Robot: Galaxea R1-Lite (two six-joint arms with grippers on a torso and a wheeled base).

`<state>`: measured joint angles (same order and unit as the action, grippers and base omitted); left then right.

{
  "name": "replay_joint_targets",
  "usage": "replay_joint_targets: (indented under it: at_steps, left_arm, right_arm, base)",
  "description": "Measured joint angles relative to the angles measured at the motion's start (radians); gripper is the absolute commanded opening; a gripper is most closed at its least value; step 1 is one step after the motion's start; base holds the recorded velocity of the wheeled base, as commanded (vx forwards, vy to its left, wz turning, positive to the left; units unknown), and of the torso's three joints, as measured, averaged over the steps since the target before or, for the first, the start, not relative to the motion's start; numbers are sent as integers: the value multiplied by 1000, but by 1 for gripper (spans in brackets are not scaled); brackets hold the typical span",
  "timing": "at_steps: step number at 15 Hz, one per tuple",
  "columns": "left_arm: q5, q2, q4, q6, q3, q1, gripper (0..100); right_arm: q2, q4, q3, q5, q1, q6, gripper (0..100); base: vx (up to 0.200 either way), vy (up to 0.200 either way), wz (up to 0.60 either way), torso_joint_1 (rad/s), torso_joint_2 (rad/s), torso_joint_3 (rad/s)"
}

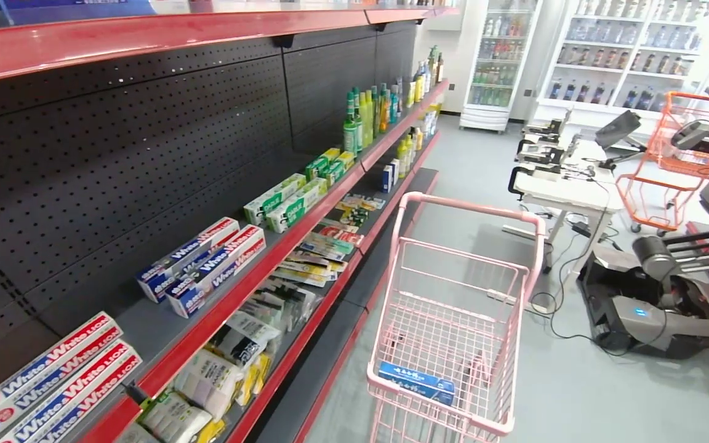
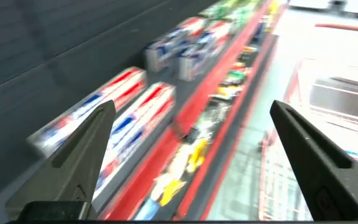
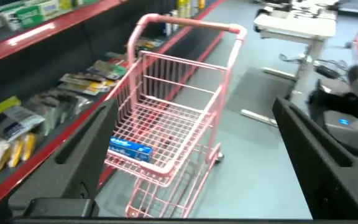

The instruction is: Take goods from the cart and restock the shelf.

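Observation:
A pink cart [image 1: 530, 246] stands in the aisle beside the red-edged shelf [image 1: 256, 277]. One blue box [image 1: 416, 381] lies in the cart's basket. Red, white and blue toothpaste boxes [image 1: 53, 381] lie on the shelf's near end, with another pair [image 1: 207, 258] farther along. My left gripper [image 2: 191, 155] is open and holds nothing; it points level, short of the near toothpaste boxes [image 2: 117, 112]. My right gripper [image 3: 191, 162] is open short of the pink cart [image 3: 185, 26], pointing level toward it, and the blue box [image 3: 129, 149] lies below, nearer one finger [image 3: 86, 155].
Lower shelves hold packets and tubes [image 1: 237, 344]; bottles [image 1: 367, 117] stand farther down the shelf. To the right are a white desk [image 1: 570, 184], an orange cart [image 1: 674, 160], a dark machine [image 1: 656, 301] and cables on the floor. Open floor lies right of the pink cart.

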<state>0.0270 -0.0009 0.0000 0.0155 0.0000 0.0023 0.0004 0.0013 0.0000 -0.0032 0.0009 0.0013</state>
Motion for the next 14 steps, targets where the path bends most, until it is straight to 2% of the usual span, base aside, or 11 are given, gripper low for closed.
replay_joint_targets:
  at_steps: [8, 11, 14]
  left_arm:
    - [1, 0, 0, -4, 0, 0, 100]
    - [1, 0, 0, -3, 0, 0, 100]
    - [1, 0, 0, -4, 0, 0, 100]
  right_arm:
    - [46, 1, -15, 4, -3, 20, 100]
    - [228, 7, -197, 13, -4, 150, 100]
    - [608, 57, -443, 117, -2, 144, 100]
  base:
    - [0, 0, 0, 0, 0, 0]
    - [0, 0, 0, 0, 0, 0]
    - [0, 0, 0, 0, 0, 0]
